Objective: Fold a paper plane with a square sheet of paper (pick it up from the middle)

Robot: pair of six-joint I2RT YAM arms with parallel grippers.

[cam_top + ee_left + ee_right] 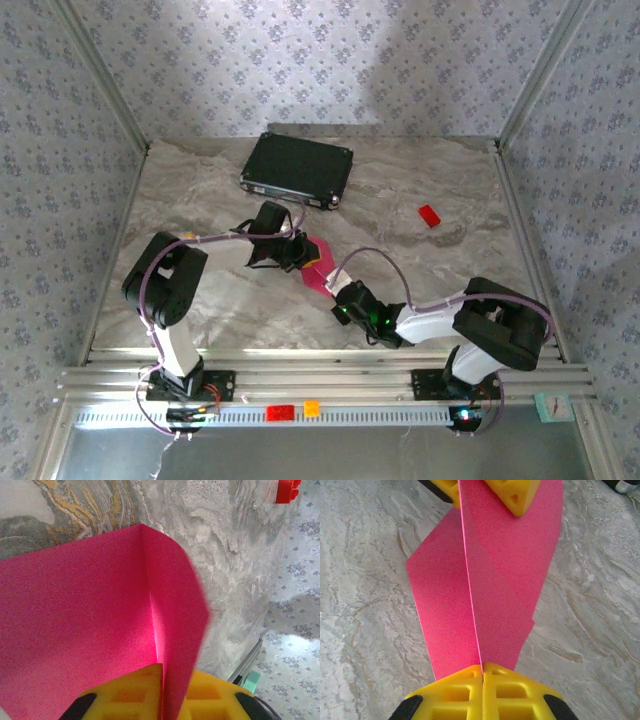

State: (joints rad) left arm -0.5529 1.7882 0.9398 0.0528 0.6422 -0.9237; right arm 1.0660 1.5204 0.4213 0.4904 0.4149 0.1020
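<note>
Left gripper (288,250) sits just in front of the black case (297,167), on the arm-base side. Its yellow fingers (125,695) are pinched narrow on the pink sheet of paper (318,270); in the left wrist view the paper runs straight into the seam between them. The sheet hangs between both grippers, in front of the case and slightly right of its middle. Can't tell if its lower flap touches the marble table (200,220). It is folded along one sharp crease with two flaps spreading from it, and one flap curls over at a corner in the left wrist view. Right gripper (345,297) is farther front-right of the case, jaws fully closed on the crease end, pads pressed together with the fold between. Small red block (429,215) lies on the table right of the case, well apart from the paper.
</note>
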